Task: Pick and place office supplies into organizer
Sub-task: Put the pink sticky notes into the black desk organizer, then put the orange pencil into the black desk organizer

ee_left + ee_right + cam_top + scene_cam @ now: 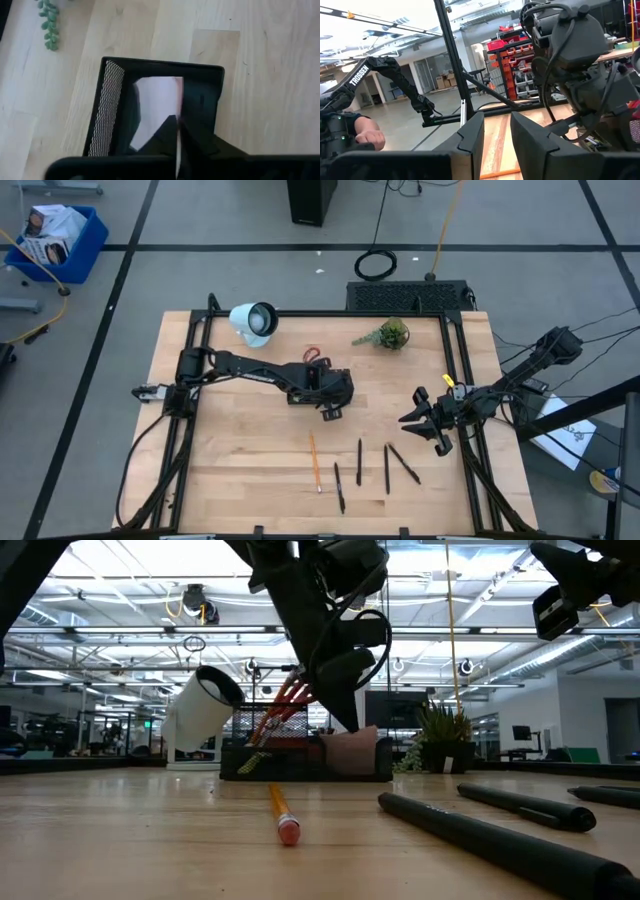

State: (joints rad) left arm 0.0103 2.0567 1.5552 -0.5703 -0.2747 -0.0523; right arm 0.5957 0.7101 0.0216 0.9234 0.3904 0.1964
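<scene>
Pink pad (159, 107) sits in organizer (112, 95); your left gripper (176, 131) reads clenched, pad still held. Next: fetch pencil (314, 461).

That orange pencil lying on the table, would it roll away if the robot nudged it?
Probably. The pencil looks slim and rounded, lying loose on the smooth wooden table. It seems stiff and light, so a sideways nudge would likely roll it; its eraser end might slow it slightly.

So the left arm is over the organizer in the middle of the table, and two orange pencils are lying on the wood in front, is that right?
Not quite: the high view shows one orange pencil on the wood, lying beside several black pens. The left arm is indeed over the organizer.
</scene>
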